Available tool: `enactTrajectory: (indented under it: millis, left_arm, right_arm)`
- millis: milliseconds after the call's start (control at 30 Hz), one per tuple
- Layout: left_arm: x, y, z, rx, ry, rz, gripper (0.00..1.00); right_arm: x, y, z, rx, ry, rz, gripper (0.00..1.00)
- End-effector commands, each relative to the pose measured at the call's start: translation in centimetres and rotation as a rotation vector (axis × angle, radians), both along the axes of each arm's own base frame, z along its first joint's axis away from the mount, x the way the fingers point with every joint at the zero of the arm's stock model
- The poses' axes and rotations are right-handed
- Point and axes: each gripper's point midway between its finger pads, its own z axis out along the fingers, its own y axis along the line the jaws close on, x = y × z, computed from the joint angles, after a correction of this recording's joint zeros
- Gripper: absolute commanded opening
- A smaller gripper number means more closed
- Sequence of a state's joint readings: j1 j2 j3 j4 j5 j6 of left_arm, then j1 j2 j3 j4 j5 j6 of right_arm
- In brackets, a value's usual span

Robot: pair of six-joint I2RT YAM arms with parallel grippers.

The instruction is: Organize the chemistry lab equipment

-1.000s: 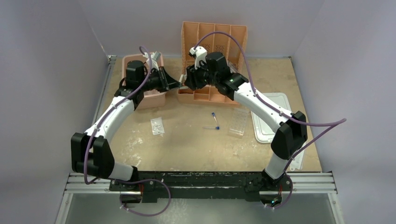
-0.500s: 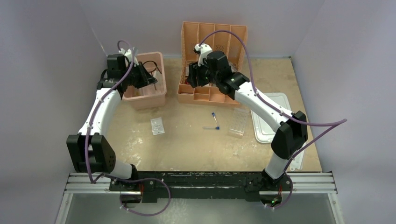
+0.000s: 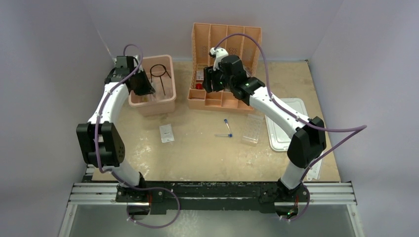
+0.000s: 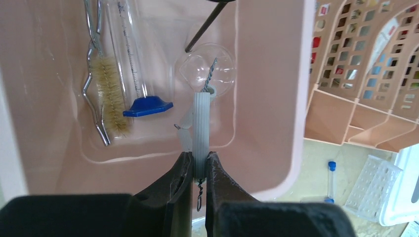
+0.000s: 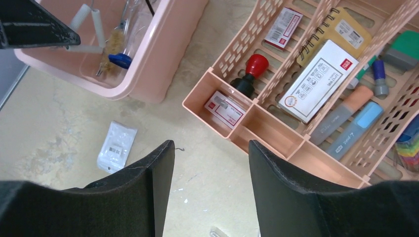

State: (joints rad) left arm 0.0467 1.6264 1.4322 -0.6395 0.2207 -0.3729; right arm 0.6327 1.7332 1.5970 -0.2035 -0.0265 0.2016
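Observation:
My left gripper [image 4: 199, 163] is shut on one white tube of the white triangle [image 4: 201, 123], with twisted wire showing at both ends. It holds the triangle over the pink bin [image 4: 276, 123]; the gripper also shows in the top view [image 3: 143, 86]. In the bin lie metal tongs [image 4: 94, 74], a brush, a blue-based cylinder and the black ring tripod [image 3: 160, 74]. My right gripper [image 5: 211, 145] is open and empty above the table by the front left corner of the orange tray [image 5: 217, 106]. A clear packet [image 3: 166, 133], two blue-capped tubes [image 3: 227, 124] and the clear tube rack [image 3: 252, 128] lie on the table.
The orange divider tray [image 3: 222, 102] holds stamps, markers and cards, with its tall back against the wall. A white lid [image 3: 285, 123] lies flat at the right beside the rack. The pink bin [image 3: 170, 98] stands at the back left, near the left wall.
My left arm has swung left from the gap beside the orange tray to over the pink bin, carrying the white triangle. My right gripper has drawn back slightly to the right.

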Motion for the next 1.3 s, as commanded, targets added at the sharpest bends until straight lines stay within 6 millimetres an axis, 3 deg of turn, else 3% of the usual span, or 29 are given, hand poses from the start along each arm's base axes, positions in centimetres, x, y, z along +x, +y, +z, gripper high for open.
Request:
enactTrajectory:
  millis: [0,200,367,633,900,1100,1267]
  left_arm:
    - [1.2,-0.2,-0.3,-0.008,0.009,-0.027,0.00]
    - [2.1,-3.2,-1.2,-0.181,0.024,-0.098,0.00]
    - [2.7,-0.9,-2.6,-0.085,0.053,0.010,0.00]
    - [1.5,2.0,-3.7,0.053,0.127,0.109,0.00]
    - [1.4,2.3,-6.6,0.070,0.202,0.121,0.00]
    - [2.8,2.4,-7.8,0.066,0.206,0.126,0.01]
    - [3.0,1.7,-7.6,0.032,0.207,0.106,0.17]
  right_arm:
    - [0.4,-1.1,3.3,0.043,-0.081,-0.041,0.59]
    - [0.6,-1.6,3.1,0.035,-0.081,-0.056,0.59]
    - [0.6,-1.7,3.2,0.031,-0.084,-0.059,0.60]
    - [0.7,-2.1,2.9,0.026,-0.081,-0.068,0.60]
    - [0.6,-2.0,2.7,0.029,-0.074,-0.067,0.60]
    - [0.5,-1.8,2.5,0.036,-0.063,-0.059,0.61]
    - [0.4,-1.8,2.3,0.036,-0.054,-0.058,0.61]
